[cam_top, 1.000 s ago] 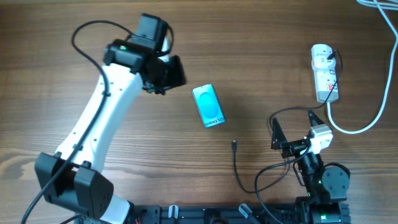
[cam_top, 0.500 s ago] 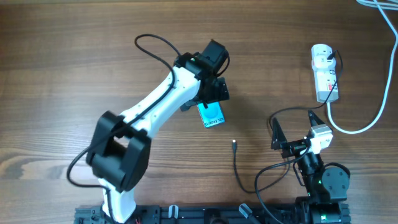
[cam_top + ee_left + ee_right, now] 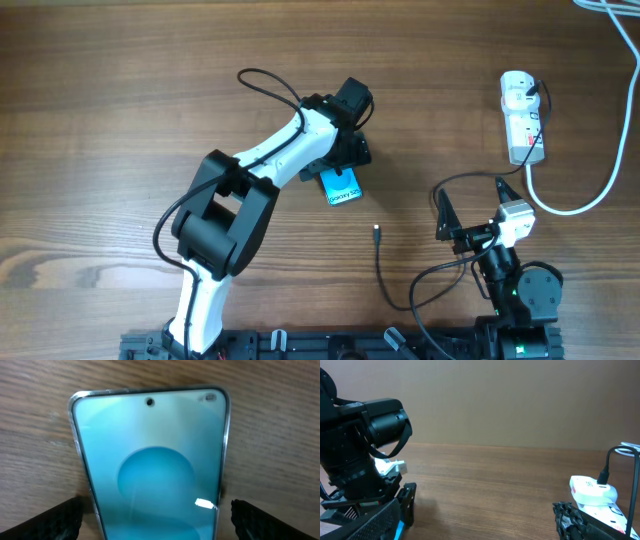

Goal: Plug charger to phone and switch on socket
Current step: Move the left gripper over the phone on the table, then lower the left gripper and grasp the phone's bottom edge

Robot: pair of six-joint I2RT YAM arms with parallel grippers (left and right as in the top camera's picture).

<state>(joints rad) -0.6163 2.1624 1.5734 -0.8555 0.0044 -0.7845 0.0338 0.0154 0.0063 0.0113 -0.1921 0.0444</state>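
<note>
The left arm (image 3: 268,160) stretches across the wooden table (image 3: 100,100), with the left gripper (image 3: 346,163) spread wide and straddling the flat teal phone (image 3: 342,187) mid-table. The right arm (image 3: 515,275) is folded back, and the right gripper (image 3: 472,203) is spread and empty.

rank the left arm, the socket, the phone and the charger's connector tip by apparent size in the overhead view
1. left arm, by far
2. socket
3. phone, partly hidden under the arm, so only its visible part ranks below the socket
4. connector tip

Even bright light, glare on phone (image 3: 150,465)
</note>
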